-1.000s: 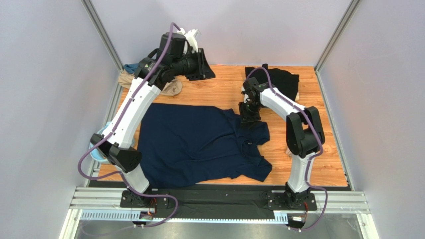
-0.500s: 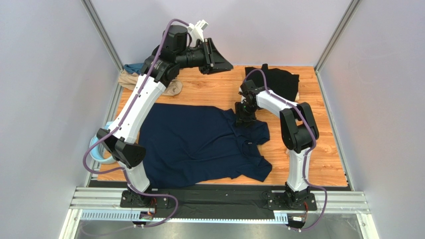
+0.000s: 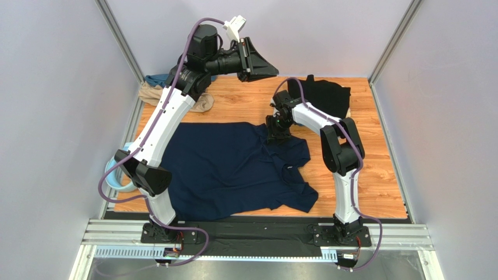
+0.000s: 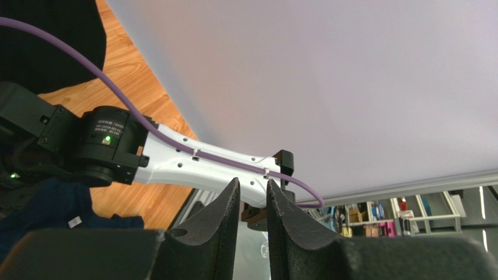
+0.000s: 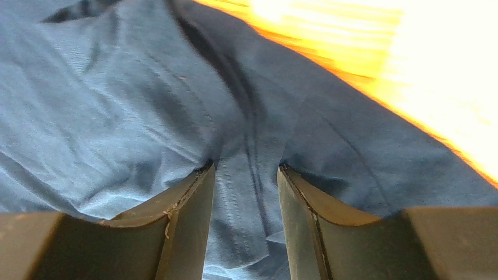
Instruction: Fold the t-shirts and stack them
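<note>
A dark navy t-shirt [image 3: 234, 169] lies spread out across the middle of the wooden table [image 3: 374, 192]. My right gripper [image 3: 276, 133] is low on its upper right shoulder. In the right wrist view its fingertips press into the navy cloth [image 5: 117, 87], and the right gripper [image 5: 245, 168] is open with a stitched seam running between the jaws. A black t-shirt [image 3: 327, 96] lies folded at the back right. A tan t-shirt [image 3: 201, 104] and a teal one [image 3: 155, 79] are bunched at the back left. My left gripper [image 3: 272, 71] hangs high in the air over the back of the table. Seen from its own wrist, the left gripper [image 4: 253, 182] is slightly open and empty.
A pale blue ring [image 3: 116, 175] sits at the table's left edge beside the left arm. Grey walls close in three sides. The right arm's white link [image 4: 193, 163] crosses the left wrist view, with the black t-shirt [image 4: 52, 35] behind it.
My left arm has risen and swung to the right. My right gripper has slid left along the navy shirt's top edge, pushing that shoulder inward, and its jaws have widened a little.
</note>
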You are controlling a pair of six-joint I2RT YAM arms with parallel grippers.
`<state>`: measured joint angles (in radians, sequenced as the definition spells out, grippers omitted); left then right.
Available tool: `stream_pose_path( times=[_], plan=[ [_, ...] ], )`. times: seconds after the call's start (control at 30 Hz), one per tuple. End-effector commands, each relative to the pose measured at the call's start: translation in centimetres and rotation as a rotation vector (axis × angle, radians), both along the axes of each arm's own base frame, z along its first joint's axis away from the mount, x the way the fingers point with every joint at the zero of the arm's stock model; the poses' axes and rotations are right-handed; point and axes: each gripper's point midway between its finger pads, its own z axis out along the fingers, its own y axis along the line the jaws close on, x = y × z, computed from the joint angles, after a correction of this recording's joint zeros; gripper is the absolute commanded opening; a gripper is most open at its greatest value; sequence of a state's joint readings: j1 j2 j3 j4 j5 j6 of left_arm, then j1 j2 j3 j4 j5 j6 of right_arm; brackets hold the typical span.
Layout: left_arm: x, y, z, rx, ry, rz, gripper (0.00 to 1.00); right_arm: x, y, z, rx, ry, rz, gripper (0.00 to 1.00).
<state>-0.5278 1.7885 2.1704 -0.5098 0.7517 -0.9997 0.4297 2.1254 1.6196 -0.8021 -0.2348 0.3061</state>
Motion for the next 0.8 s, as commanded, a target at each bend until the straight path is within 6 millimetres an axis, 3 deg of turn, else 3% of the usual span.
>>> stream_pose_path(
  times=[0.0, 0.17, 0.33, 0.77],
  plan=[
    [-1.9, 0.3, 3.5, -0.086, 0.014, -0.049, 0.30, 2.0, 1.7, 2.1, 0.033, -0.083, 0.019, 0.49],
    [-1.9, 0.3, 2.6, -0.079, 0.039, -0.068, 0.30, 3.1, -0.3, 1.9, -0.086, -0.110, -0.015, 0.49],
    [-1.9, 0.5, 2.9, -0.086, 0.023, -0.072, 0.30, 3.5, -1.6, 1.2, -0.123, -0.105, -0.038, 0.49],
    [-2.1, 0.7, 2.4, -0.074, 0.020, -0.068, 0.30, 4.1, -0.5, 1.4, -0.064, -0.093, -0.034, 0.49]
  ],
)
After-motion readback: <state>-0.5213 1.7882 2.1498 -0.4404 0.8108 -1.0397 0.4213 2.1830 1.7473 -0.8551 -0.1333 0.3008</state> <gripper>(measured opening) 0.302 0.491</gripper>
